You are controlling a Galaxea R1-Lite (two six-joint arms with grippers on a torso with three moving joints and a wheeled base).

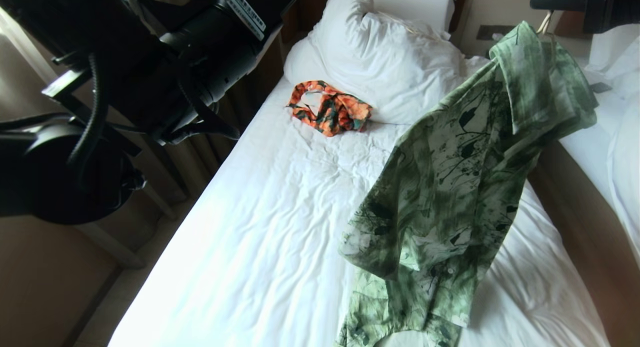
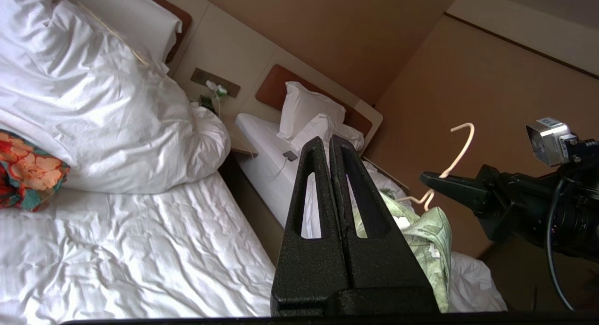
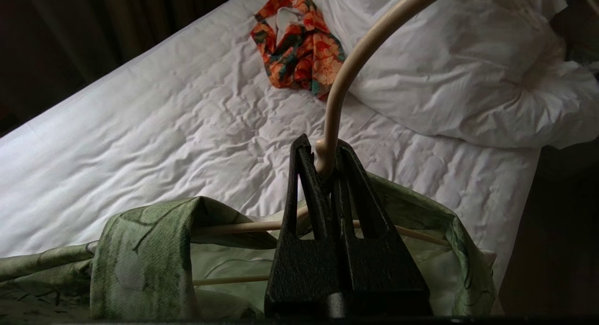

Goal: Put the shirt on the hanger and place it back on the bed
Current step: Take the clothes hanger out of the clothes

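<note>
your right gripper (image 3: 327, 163) is clenched on the hanger (image 3: 348, 72), the shirt (image 1: 450, 187) draped from it at 3 o'clock above the bed (image 1: 240, 247). your left gripper (image 2: 326, 147) is clenched on nothing.

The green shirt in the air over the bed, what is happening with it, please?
The robot's right hand is shut on the neck of the thin cream-white wire hanger, holding it up over the large white bed. The light green leaf-print shirt is draped on the hanger, its lower end trailing on the sheet. The left hand is shut, empty, off to the side. A crumpled orange patterned garment lies near the pillow.
</note>
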